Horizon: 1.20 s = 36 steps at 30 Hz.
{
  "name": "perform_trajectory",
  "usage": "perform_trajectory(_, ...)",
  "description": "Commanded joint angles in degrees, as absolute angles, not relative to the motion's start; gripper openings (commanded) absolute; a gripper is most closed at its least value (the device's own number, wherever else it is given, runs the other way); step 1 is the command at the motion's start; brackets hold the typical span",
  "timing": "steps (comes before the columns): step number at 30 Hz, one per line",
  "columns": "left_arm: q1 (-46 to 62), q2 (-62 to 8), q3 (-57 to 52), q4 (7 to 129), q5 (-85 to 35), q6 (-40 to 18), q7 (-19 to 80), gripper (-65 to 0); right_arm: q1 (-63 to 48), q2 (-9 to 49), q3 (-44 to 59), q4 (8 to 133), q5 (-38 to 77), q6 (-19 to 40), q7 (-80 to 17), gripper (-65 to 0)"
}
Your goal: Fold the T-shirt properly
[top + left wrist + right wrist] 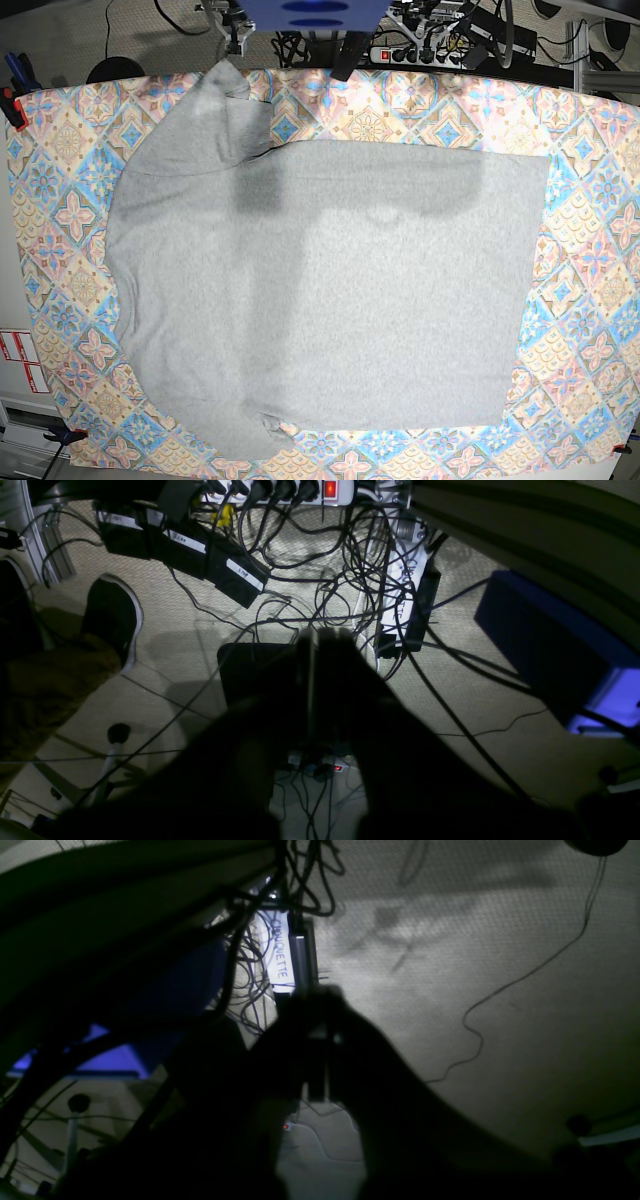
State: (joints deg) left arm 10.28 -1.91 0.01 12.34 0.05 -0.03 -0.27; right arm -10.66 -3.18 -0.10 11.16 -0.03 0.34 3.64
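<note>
The T-shirt (330, 290) lies spread flat on the patterned tablecloth (590, 300) in the base view, plain grey side up. Its straight hem is at the right; one sleeve (228, 100) points to the far left corner and the other (255, 430) to the near edge. Neither gripper touches it. In the left wrist view my left gripper (320, 637) is a dark silhouette with its fingers pressed together, hanging over the floor. My right gripper (322, 995) looks the same in the right wrist view, shut on nothing.
Both wrist views look down at the carpet behind the table: tangled cables (350, 570), a white power strip (280, 490), black power bricks (185, 550) and a blue box (560, 645). Red clamps (10, 105) hold the tablecloth at its corners.
</note>
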Motion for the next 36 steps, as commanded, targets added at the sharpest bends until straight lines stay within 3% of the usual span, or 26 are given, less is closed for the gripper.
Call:
perform_trajectory(1, 10.6, -2.0, 0.0, 12.4, 0.3, 0.2, -0.5, -65.0, -11.0, -3.4, 0.0, 11.2, 0.0, 0.6, 4.1, -64.6)
perform_trajectory(19, 13.1, -2.8, 0.0, 12.5, 0.3, 0.2, -0.6, -65.0, -13.8, -3.3, 0.0, 11.6, 0.0, 0.6, 4.3, -64.6)
perform_trajectory(27, 19.3, -8.0, 0.0, 12.8, 0.3, 0.2, -5.8, -65.0, -20.5, 1.4, 0.0, 13.2, 0.0, 0.6, 4.4, -64.7)
perform_trajectory(36, 34.9, -13.1, 0.0, 34.2, -0.2, 0.2, -9.4, -65.0, -33.6, 4.9, 1.1, 30.2, 0.1, 0.6, 4.4, -65.0)
